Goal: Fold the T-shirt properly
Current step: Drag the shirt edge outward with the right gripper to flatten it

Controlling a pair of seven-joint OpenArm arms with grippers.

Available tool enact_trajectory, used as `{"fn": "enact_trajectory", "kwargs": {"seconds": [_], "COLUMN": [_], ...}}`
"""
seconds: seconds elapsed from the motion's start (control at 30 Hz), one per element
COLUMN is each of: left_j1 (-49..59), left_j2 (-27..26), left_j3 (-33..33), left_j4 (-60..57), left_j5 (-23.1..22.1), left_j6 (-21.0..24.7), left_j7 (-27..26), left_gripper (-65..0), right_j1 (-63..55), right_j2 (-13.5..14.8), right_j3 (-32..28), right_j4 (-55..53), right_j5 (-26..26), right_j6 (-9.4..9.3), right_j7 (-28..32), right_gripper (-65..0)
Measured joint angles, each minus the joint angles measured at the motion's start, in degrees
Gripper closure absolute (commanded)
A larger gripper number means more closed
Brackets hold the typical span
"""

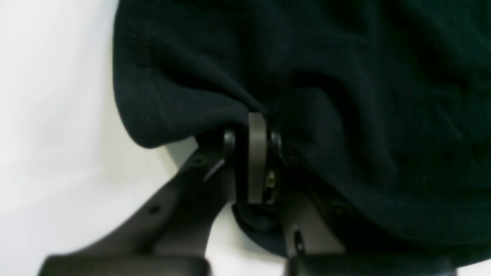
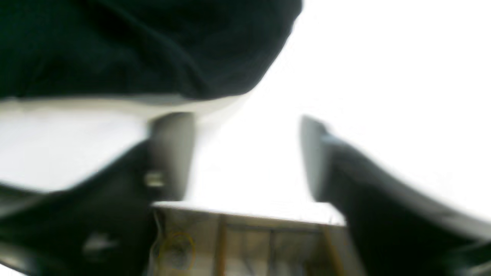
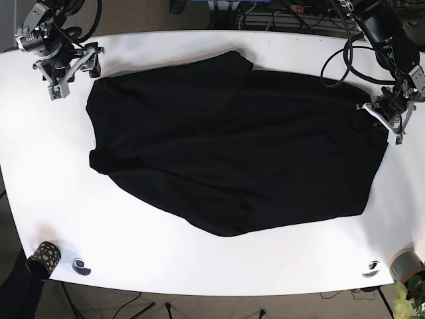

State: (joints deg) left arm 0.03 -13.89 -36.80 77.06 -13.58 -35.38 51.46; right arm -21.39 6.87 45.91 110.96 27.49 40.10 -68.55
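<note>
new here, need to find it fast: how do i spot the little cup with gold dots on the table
Start from the white table with the black T-shirt spread across it. Go to the table's near corner on the base view's left; the small dark cup stands at the rim. Only it has gold dots; the round metal fitting beside it lies flat.

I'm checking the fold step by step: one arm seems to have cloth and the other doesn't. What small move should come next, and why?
Probably bring the right tool down onto the near T-shirt corner and close. Its fingers are spread over bare white table with the cloth edge just ahead, while the left tool is already shut on the opposite edge. Both grips are likely needed before lifting to fold.
</note>
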Motion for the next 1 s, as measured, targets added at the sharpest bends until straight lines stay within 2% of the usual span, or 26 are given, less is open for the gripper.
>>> {"fn": "enact_trajectory", "kwargs": {"seconds": [0.07, 0.13, 0.3, 0.5, 0.7, 1.0], "left_j1": [0.00, 0.02, 0.00, 0.00, 0.00, 0.00], "left_j2": [0.02, 0.00, 0.02, 0.00, 0.02, 0.02], "left_j3": [0.00, 0.00, 0.02, 0.02, -0.02, -0.17], "left_j4": [0.00, 0.00, 0.00, 0.00, 0.00, 0.00], "left_j5": [0.07, 0.04, 0.04, 0.04, 0.02, -0.13], "left_j6": [0.02, 0.02, 0.02, 0.02, 0.00, 0.00], "left_j7": [0.04, 0.02, 0.00, 0.00, 0.00, 0.02], "left_gripper": [0.0, 0.0, 0.0, 0.0, 0.0, 0.0], "right_j1": [1.92, 3.50, 8.04, 13.92, 16.50, 16.92], "right_j2": [-1.68, -2.69, -3.41, -3.15, -3.04, -1.60], "right_j3": [3.10, 4.83, 4.68, 5.11, 5.09, 5.03], "right_j4": [-1.49, -2.27, -5.68, -12.76, -17.81, -24.44], "right_j5": [-0.28, -0.92, -0.22, -0.20, -0.22, 1.99], "right_j6": [-0.55, -0.39, -0.42, -0.42, -0.42, 0.09], "right_j7": [0.52, -0.42, -0.09, -3.56, -3.50, 3.74], "right_gripper": [-52.8, -53.3, -53.3, -53.3, -53.3, -53.3]}}
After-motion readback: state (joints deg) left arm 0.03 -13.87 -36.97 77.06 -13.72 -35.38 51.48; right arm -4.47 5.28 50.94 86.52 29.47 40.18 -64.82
